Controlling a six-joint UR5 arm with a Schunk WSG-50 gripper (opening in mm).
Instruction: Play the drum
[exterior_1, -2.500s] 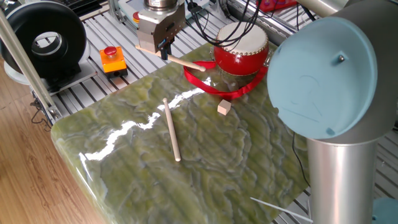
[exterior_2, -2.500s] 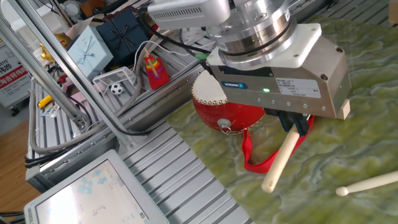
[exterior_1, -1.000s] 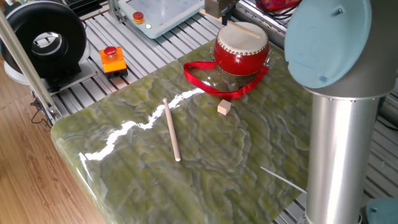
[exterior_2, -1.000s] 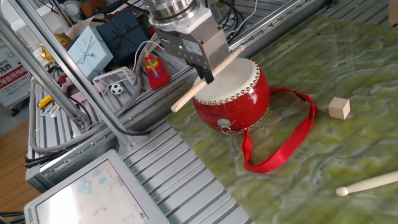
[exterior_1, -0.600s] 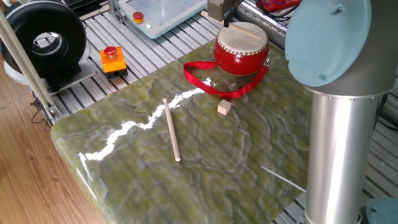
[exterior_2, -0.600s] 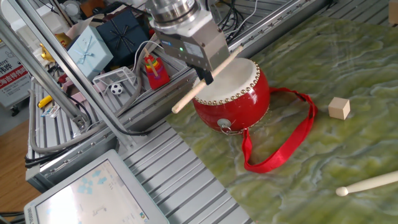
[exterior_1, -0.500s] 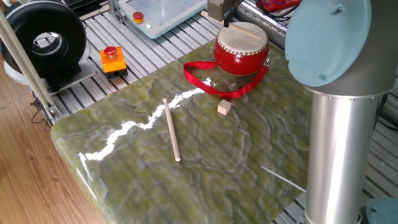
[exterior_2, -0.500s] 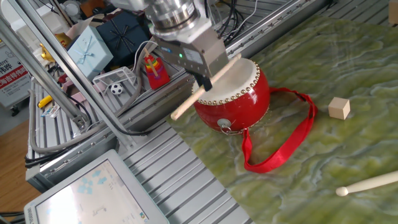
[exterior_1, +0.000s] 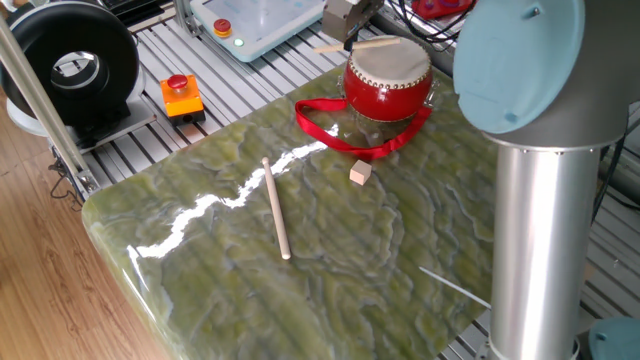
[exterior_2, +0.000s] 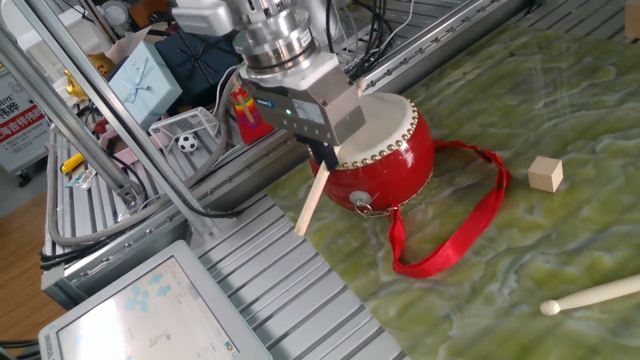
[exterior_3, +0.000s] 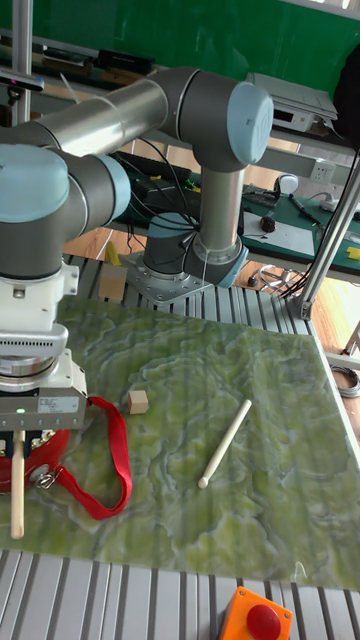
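The drum (exterior_1: 388, 78) with its red body and cream skin stands at the far edge of the green mat, its red ribbon (exterior_2: 452, 232) trailing onto the mat. My gripper (exterior_2: 325, 157) hovers at the drum's (exterior_2: 392, 150) rim, shut on a wooden drumstick (exterior_2: 311, 201). The stick's free end sticks out roughly level past the drum. In one fixed view the stick (exterior_1: 348, 44) reaches over the skin's edge. In the tall fixed view my gripper (exterior_3: 20, 432) hides most of the drum (exterior_3: 45, 446). Whether the stick touches the skin cannot be told.
A second drumstick (exterior_1: 275, 208) lies loose mid-mat, and a small wooden cube (exterior_1: 360, 173) sits near the ribbon. An orange box with a red button (exterior_1: 180, 93) rests on the slatted metal beside the mat. Cables and boxes (exterior_2: 150, 70) crowd the area behind the drum.
The gripper has turned at the drum's rim. The held stick has moved with it, staying roughly level. The drum has not moved.
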